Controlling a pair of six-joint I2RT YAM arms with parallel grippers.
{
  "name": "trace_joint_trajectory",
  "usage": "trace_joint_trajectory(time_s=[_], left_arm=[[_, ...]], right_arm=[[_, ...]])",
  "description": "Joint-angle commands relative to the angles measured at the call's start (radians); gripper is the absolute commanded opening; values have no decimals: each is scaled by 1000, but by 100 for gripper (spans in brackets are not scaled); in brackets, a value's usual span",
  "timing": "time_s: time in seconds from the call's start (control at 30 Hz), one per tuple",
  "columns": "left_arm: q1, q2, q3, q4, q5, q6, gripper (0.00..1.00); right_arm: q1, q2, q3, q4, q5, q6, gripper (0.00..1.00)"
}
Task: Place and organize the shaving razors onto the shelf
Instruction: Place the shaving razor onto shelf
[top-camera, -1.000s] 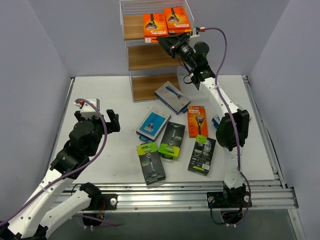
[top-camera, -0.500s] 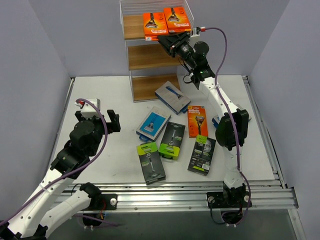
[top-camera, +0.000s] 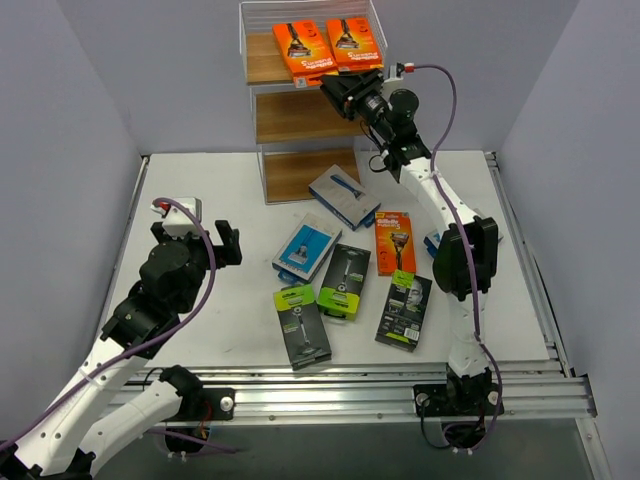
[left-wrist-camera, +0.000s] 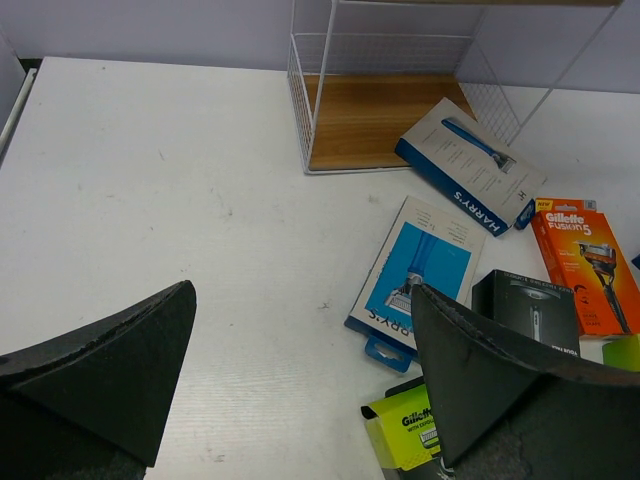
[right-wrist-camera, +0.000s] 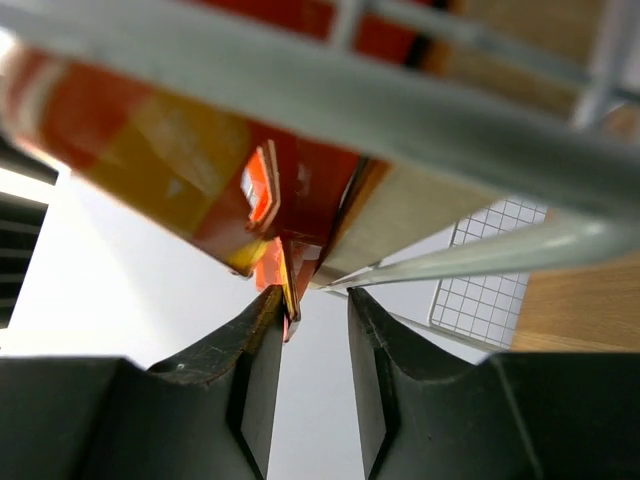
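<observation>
blurred orange razor pack (right-wrist-camera: 140, 150) is partly hidden behind a shelf rail (right-wrist-camera: 400, 110).

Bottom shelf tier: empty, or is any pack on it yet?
Not empty: a blue-white pack lies partly on the bottom tier in the left wrist view.

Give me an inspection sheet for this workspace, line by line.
Surface: white table, no spills seen.
Job's things: two shelved orange packs on the shelf top tier; on the table, blue-white packs, three black-green packs, one loose orange pack.
Clutter: nothing seen.
Grippers: left gripper open above the table; right gripper at the top tier's front edge, fingers slightly apart, a shelved pack's edge between them.
Cables: purple cables along each arm, off the packs.
Surroundings: plain walls, metal rail at near edge.
</observation>
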Motion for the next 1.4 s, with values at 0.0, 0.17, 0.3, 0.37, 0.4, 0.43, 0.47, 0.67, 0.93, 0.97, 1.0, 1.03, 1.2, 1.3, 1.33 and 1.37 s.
trace_joint_trajectory(time_s=[0.0,0.17,0.3,0.37,0.4,0.43,0.47,0.67,0.93,0.97,1.0,1.03,1.2,1.3,1.33,1.37], left_arm=[[-8,-5,12,8,-2,10,97],[-9,-5,12,8,1,10,97],[-9,-6,12,8,3,10,97],[-8,-5,12,8,4,9,97],[-9,-6,12,8,4,9,97],[-9,-6,12,8,4,9,97],[-11,-6,12,8,4,9,97],[-12,-6,12,9,6,9,97],[-15,-8,12,8,6,9,97],[-17,-9,12,8,6,9,97],[-17,-9,12,8,6,9,97],[-17,-8,12,8,6,9,97],[-20,-8,12,6,7,9,97],[-21,-9,12,8,7,9,97],[-21,-6,12,8,9,9,97],[-21,-6,12,8,9,9,97]], right_arm=[[-15,-63,-32,18,32,-27,29],[-13,-83,-52,30,38,-35,30],[-10,-90,-46,27,41,-34,30],[-7,-91,-42,24,41,-38,30],[-5,-94,-42,24,41,-38,29],[-4,-94,-38,26,43,-41,28],[-4,-96,-37,26,41,-39,27],[4,-97,-17,17,47,-42,22],[18,-108,-6,17,56,-44,18],[18,-108,-6,18,58,-44,17],[21,-111,-5,18,60,-44,15],[19,-111,-3,20,61,-45,13],[25,-114,12,24,73,-41,3],[33,-117,14,27,87,-39,0],[36,-117,12,29,93,-39,0],[42,-117,9,30,105,-39,0]])
